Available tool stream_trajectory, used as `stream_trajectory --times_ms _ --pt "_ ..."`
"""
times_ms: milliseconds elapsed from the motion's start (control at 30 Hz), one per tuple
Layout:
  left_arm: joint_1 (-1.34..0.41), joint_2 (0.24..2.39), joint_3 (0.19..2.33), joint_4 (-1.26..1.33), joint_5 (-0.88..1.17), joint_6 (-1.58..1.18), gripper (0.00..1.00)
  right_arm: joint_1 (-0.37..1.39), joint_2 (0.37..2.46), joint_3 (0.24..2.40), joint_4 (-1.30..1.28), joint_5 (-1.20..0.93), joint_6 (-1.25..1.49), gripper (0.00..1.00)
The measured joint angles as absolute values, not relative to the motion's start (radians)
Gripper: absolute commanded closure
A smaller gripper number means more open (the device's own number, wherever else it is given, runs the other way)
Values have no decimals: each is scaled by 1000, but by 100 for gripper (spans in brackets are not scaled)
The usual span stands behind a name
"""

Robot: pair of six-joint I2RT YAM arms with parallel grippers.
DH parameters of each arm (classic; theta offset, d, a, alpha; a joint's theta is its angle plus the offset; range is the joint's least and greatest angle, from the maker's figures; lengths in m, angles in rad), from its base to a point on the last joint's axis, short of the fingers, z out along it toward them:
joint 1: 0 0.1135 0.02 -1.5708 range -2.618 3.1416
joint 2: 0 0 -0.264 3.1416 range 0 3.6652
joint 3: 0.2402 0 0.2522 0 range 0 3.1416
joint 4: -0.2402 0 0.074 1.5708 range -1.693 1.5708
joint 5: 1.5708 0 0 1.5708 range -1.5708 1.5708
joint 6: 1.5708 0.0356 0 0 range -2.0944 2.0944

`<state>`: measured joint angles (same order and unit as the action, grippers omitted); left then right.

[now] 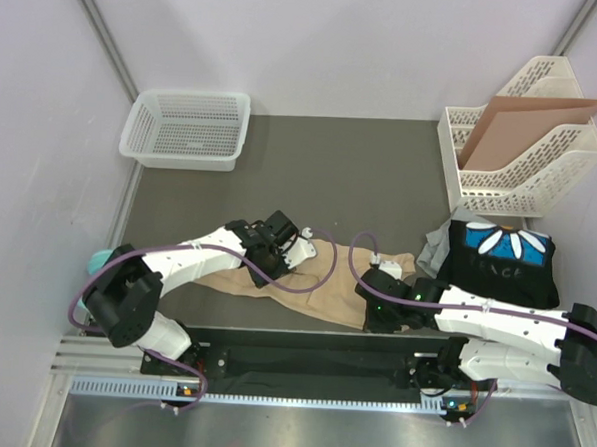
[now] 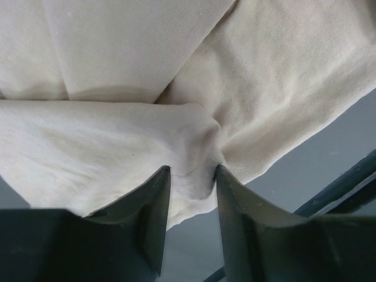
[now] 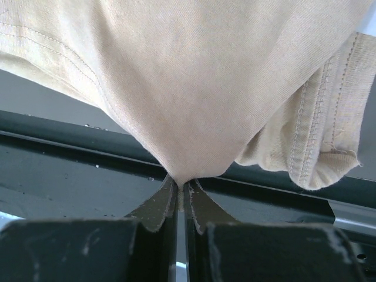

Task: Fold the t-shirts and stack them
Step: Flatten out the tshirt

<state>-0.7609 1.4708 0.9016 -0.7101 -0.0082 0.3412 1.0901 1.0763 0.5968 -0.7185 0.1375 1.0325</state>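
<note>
**A:** What is seen first?

**B:** A dark table [image 1: 361,177] is seen. The tan t-shirt [image 1: 327,285] is laid along its near edge, between the two arms, and it is a bit crumpled.

**A:** Are more shirts seen?

**B:** Yes. The black t-shirt [image 1: 504,262] with the white daisy is laid at the right side of the table. A grey t-shirt [image 1: 435,249] is tucked under its left edge. Neither one is touched by a claw.

**A:** What else is set on the table?

**B:** A white rack [image 1: 521,180] is stood at the far right, with a brown cardboard sheet [image 1: 519,130] leaned inside it. A white basket [image 1: 188,128] is placed at the far left.

**A:** How is the tan t-shirt held?

**B:** It is held by just the right claw so far. The left claw [image 1: 295,245] is set at the left half of the shirt. In the left wrist view, a thick fold of the shirt's edge is seen between its fingers [image 2: 158,200]. They are still being closed on the cloth. The rest of the shirt is spread out past the tips.

**A:** And the other one?

**B:** The right claw [image 3: 181,185] is placed at the right end of the shirt. It is pressed almost fully together, with a thin bit of cloth pinched at the tips. The cloth is pulled to a point there and fanned out above. A stitched hem is hung just to the right of the tips.
</note>
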Motion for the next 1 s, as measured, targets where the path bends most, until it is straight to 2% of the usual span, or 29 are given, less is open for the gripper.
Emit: stream_trajectory --times_ms 100,433,567,700,900,1000 --pt "-761 1478 901 -709 3 339 100 1090 1076 597 -718 138 1033 100" --pt "-760 1478 901 -708 -5 342 100 1090 1076 597 -720 138 1032 100" --pt "-749 1448 915 -727 -65 366 100 1090 1077 657 -801 174 1014 100" --pt "-654 1364 1043 -747 -157 430 100 1089 1088 880 -941 289 966 100" --pt "-369 1272 1386 -729 -254 483 100 1088 1097 1300 -1097 536 895 100" --pt "-320 1192 1468 -739 -294 501 100 1088 1088 1473 -1171 655 859 100"
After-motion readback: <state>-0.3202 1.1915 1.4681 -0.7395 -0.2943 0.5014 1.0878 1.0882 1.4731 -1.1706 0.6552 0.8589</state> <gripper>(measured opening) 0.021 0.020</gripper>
